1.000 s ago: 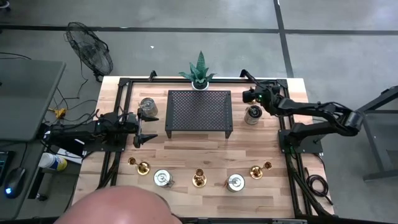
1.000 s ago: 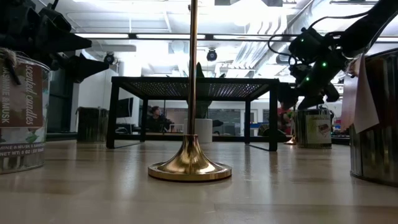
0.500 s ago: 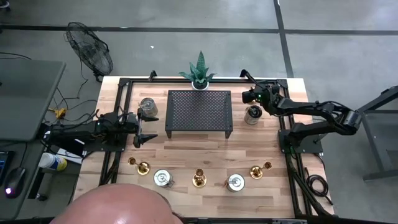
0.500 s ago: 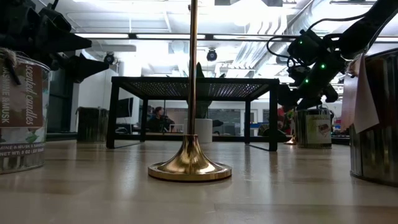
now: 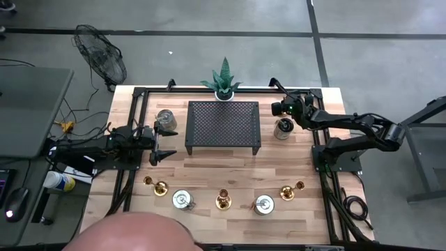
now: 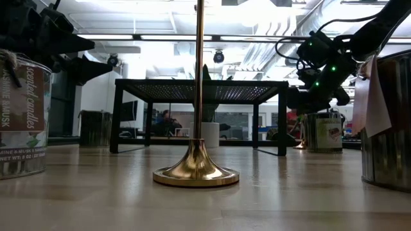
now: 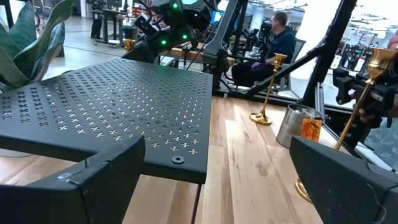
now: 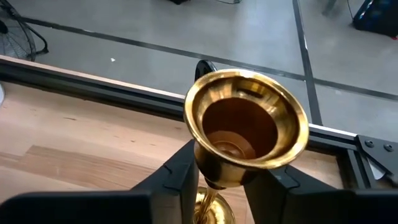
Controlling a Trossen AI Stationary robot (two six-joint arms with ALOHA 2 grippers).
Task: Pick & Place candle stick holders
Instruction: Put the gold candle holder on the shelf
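Grey concrete floor surrounds the wooden counter [image 5: 230, 164], on which a black perforated rack [image 5: 223, 127] stands at the far middle before a green potted plant [image 5: 223, 79]. At the far right the right pincer [image 8: 221, 177] is seen narrowed around the slim neck of a brass candle stick holder [image 8: 246, 127], just under its flared cup, beside a silvery tin [image 5: 283, 128]. Whether the fingers have fully seated cannot be told. A lift begun on a loose grip could let the smooth stem slip or tip, and the tin beside it could be struck. The left pincer [image 5: 162, 144] is held wide and empty at the rack's left, near another silvery tin [image 5: 166, 119]. Further holders are lined along the near edge, a tall brass one [image 6: 196, 168] among them.
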